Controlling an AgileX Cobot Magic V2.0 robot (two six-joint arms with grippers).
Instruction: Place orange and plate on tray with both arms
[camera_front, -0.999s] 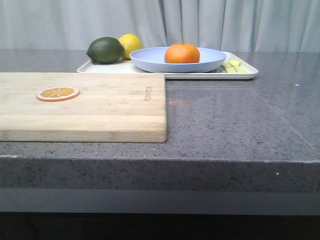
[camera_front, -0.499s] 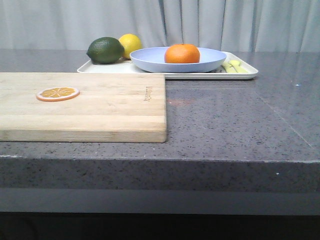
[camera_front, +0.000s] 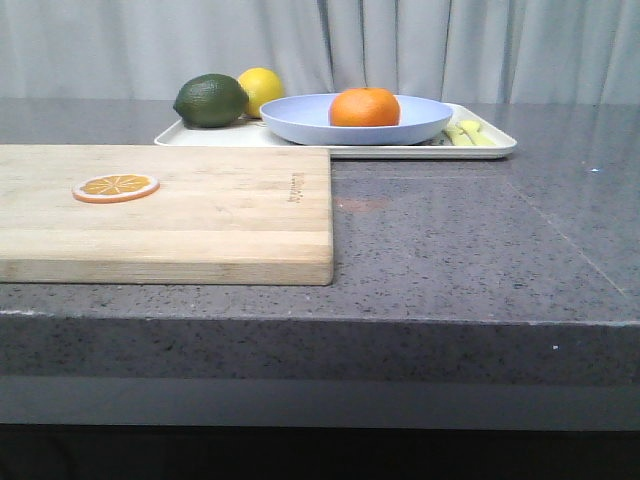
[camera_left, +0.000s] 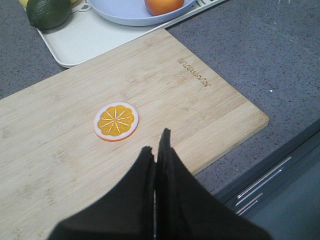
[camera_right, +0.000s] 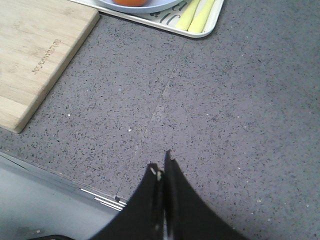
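The orange (camera_front: 365, 107) sits in the lavender-blue plate (camera_front: 420, 124), and the plate rests on the cream tray (camera_front: 480, 151) at the back of the table. They also show in the left wrist view: orange (camera_left: 163, 5), plate (camera_left: 120, 12), tray (camera_left: 82, 42). In the right wrist view the orange (camera_right: 131, 2), plate (camera_right: 155, 7) and tray (camera_right: 210, 25) show at the edge. My left gripper (camera_left: 156, 142) is shut and empty above the wooden board. My right gripper (camera_right: 161, 166) is shut and empty above the grey counter near its front edge. Neither gripper shows in the front view.
A wooden cutting board (camera_front: 200, 215) lies front left with a flat orange slice (camera_front: 115, 187) on it. On the tray are a dark green avocado-like fruit (camera_front: 210, 100), a yellow lemon (camera_front: 262, 88) and pale yellow sticks (camera_front: 470, 133). The counter's front edge (camera_front: 320, 318) is close.
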